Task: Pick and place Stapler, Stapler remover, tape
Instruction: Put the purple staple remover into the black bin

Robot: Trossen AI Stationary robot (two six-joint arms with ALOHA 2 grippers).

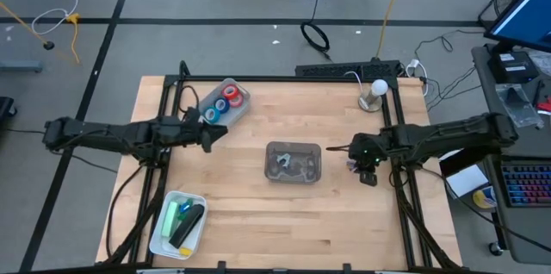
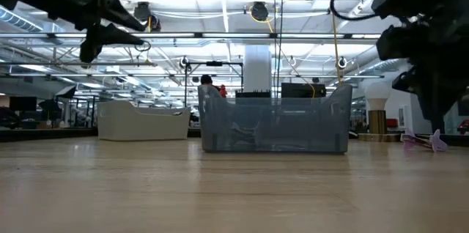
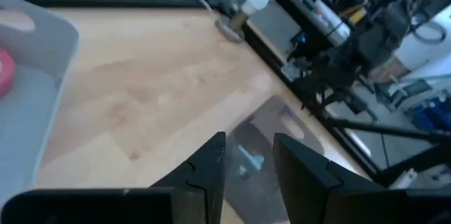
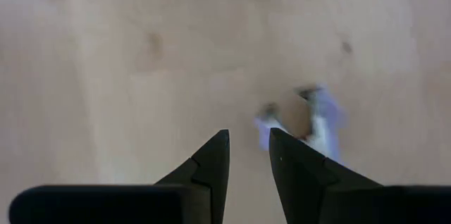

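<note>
A purple staple remover lies on the bare wood, also seen at the table's right in the low view. My right gripper hangs above it, pointing down, fingers a little apart, the remover just off to one side of them. In the high view my right gripper is right of the middle bin. My left gripper hovers open beside the tape bin, which holds red and blue tape rolls. In its wrist view my left gripper holds nothing.
A clear middle bin holds staple removers. A white bin at the near left holds a green and a black stapler. A lamp with a round white bulb stands at the far right corner. Bare wood lies near the table's front edge.
</note>
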